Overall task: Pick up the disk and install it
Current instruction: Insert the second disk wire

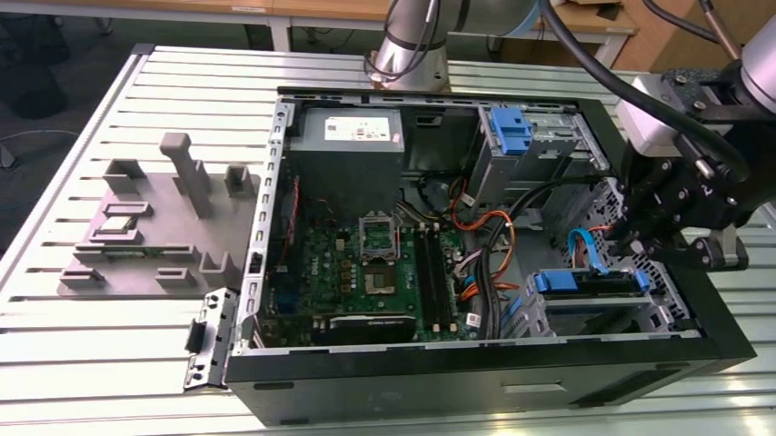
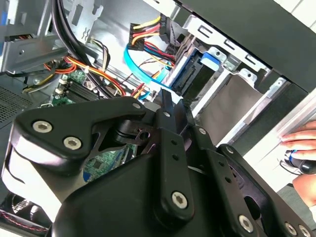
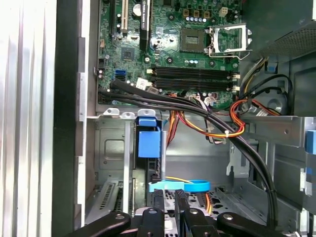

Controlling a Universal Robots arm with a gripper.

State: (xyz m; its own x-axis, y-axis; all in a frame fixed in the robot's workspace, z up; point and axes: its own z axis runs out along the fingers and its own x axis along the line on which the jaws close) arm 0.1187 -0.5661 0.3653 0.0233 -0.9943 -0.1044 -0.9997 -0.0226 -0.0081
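The disk (image 1: 588, 282) lies in the lower cage (image 1: 661, 309) of the open case (image 1: 485, 391) on the counter (image 1: 122, 336), beside the fingertips. In the exterior view it reads as a blue strip across the bay. In the first wrist view the disk (image 3: 149, 144) shows edge-on just ahead of the end effector (image 3: 169, 198), with its blue carrier between the cage rails.

The fingers (image 3: 158, 212) stand narrow, nearly together, and in the second wrist view they converge to a single tip. Nothing is visibly pinched between them, and I cannot tell whether the tip touches the carrier. A blue cable (image 3: 192, 186) loops right at the tips, on the disk's side of them.

By my reading, the pick-up is done and the work is at the install step. The disk is in its bay, though perhaps not fully home. Any further move calls for a straight push along the rails with no sideways load on the carrier. It also calls for care that the cable is neither snagged nor trapped.
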